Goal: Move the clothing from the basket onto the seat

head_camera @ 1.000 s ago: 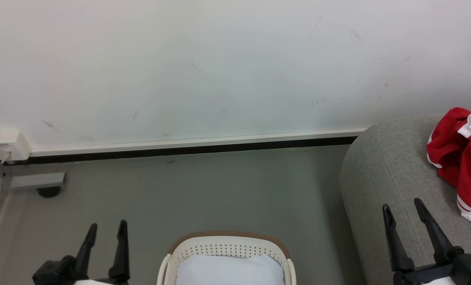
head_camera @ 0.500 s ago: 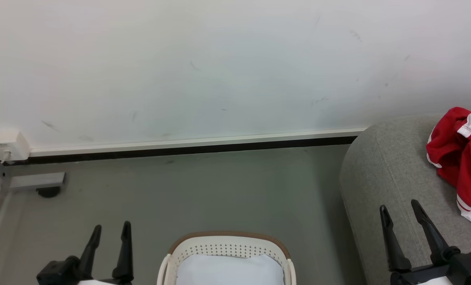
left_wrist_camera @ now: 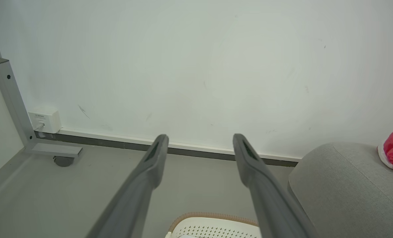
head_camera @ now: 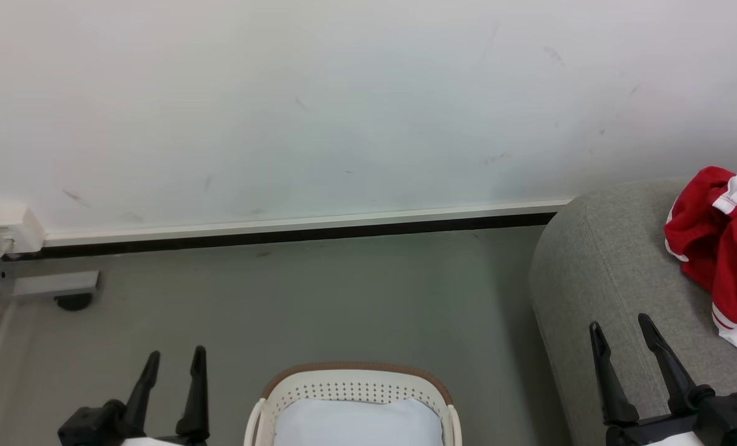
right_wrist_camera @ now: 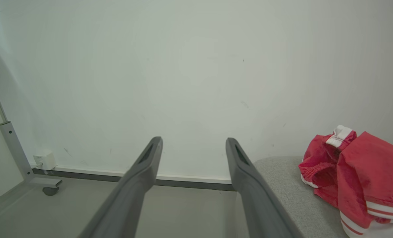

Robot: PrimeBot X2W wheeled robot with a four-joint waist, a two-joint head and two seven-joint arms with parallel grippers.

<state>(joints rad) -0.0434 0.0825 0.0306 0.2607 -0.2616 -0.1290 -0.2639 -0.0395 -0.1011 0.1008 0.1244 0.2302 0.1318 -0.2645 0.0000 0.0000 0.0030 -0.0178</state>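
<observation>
The two soft bright-red sports garments with white stripes and cuffs lay crumpled together on the large light-grey woven-fabric seat, towards its right side and resting on the upholstery. The cream-white perforated plastic basket with the brown rim stood on the floor between the two claws, and the part of its pale bottom in view held nothing red. The left claw hung beside the basket with its two dark fingers parted and nothing between them. The right claw hovered over the seat's near edge, likewise spread and empty, short of the garments. The cloth looked light, limp and rather slick, so it would likely sag and slide instead of keeping its shape. A pinch on a raised fold, or on the thicker white cuff, seemed the surest hold.
</observation>
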